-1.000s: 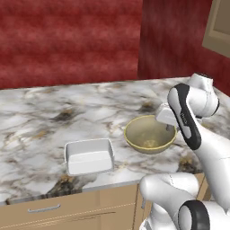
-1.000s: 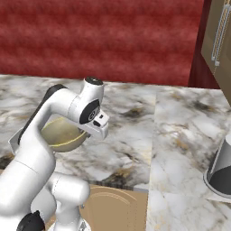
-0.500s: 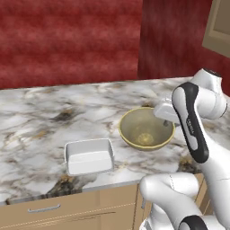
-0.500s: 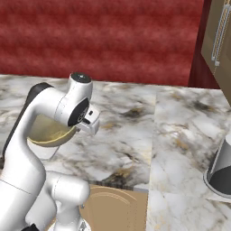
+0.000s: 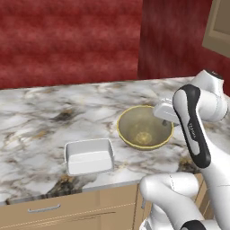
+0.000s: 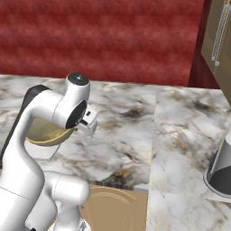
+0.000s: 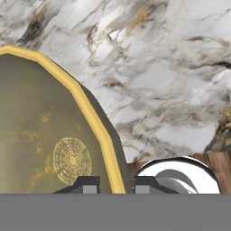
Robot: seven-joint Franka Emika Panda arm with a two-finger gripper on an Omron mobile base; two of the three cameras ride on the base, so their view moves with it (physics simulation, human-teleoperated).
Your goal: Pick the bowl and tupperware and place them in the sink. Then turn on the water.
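The marbled desk (image 5: 54, 112) spreads under everything. The white, low-walled tupperware (image 5: 89, 156) sits on it, well left of the hand. The olive-gold bowl (image 5: 144, 128), yellow-rimmed with a speckled interior, hangs above the desk, its rim pinched between the hand's (image 7: 116, 184) narrowed fingers.

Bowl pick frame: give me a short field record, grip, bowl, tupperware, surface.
grip: gripper shut on the bowl's rim, one of the fingers inside the wall, the other outside
bowl: olive-gold bowl with yellow rim, tilted, lifted above the counter
tupperware: white tupperware upright on the counter near its front edge, apart from the bowl, untouched
surface: marble counter, red wall behind
task state: neither item in a sink yet
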